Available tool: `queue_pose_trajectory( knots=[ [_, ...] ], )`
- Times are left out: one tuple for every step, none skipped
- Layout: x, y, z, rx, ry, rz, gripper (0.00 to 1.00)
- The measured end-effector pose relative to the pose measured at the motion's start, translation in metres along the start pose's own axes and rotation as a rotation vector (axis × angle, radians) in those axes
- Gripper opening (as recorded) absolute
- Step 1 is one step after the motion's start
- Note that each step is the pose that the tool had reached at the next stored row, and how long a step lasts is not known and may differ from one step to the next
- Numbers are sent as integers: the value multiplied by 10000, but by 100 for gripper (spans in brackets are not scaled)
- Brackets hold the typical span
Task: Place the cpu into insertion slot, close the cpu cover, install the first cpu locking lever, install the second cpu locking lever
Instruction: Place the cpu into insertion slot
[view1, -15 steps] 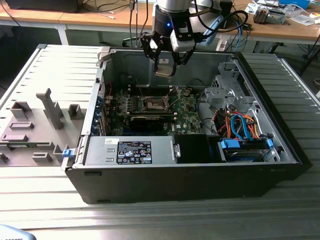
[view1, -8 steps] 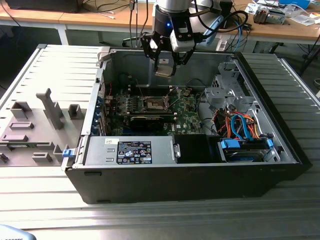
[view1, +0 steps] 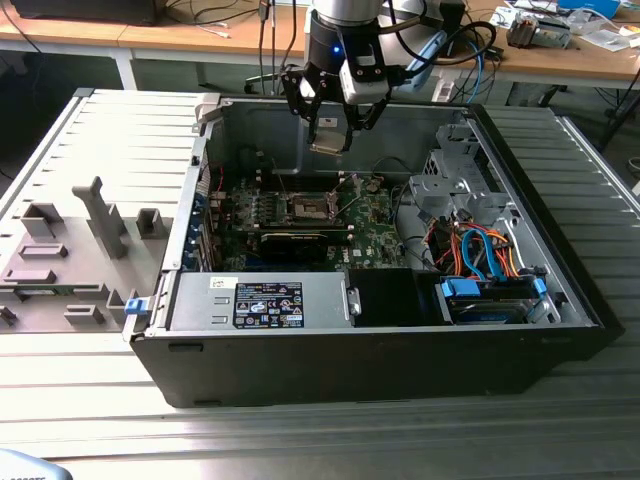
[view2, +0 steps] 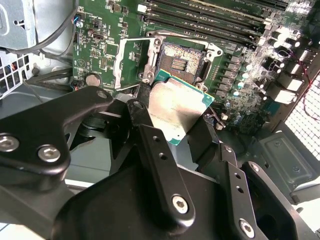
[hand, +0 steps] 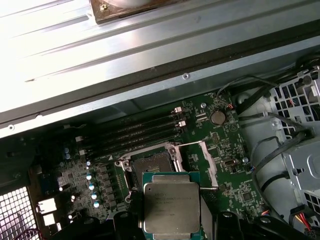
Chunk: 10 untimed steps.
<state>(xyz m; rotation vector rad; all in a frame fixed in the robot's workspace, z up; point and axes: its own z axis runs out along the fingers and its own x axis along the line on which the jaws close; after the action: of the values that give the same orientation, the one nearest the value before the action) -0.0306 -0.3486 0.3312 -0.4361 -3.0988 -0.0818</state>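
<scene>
My gripper (view1: 332, 133) hangs above the open computer case, shut on the cpu (view1: 329, 141), a flat square chip with a silvery top and a green edge. In both wrist views the cpu (view2: 177, 107) (hand: 171, 207) sits between the black fingers (view2: 150, 145), held in the air a short way off the insertion slot (view2: 177, 58) (hand: 152, 165). The slot (view1: 308, 207) lies bare on the green board, its dark centre showing. The cpu cover (view2: 131, 60) (hand: 200, 161) stands swung open beside the slot.
The case walls (view1: 400, 125) ring the board. A drive cage (view1: 450, 175) and orange and blue cables (view1: 480, 255) fill the exterior view's right; a labelled power unit (view1: 265, 300) sits at the front. Long black memory slots (hand: 140, 132) run beside the socket. A grey fixture tray (view1: 70, 250) lies outside on the exterior view's left.
</scene>
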Motion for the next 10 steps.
queue_pose_trajectory(
  knots=[
    [0,0,0,-1,-1,8,55],
    [0,0,1,-1,-3,41,55],
    [0,0,1,-2,-3,49,55],
    [0,0,1,-1,-3,58,55],
    [0,0,1,-1,-4,69,55],
    [0,0,1,-1,-4,76,55],
    [0,0,1,-1,-4,80,55],
    [0,0,1,-2,-4,86,55],
    [0,0,2,-2,-5,90,55],
    [0,0,2,-2,-5,94,55]
  ],
)
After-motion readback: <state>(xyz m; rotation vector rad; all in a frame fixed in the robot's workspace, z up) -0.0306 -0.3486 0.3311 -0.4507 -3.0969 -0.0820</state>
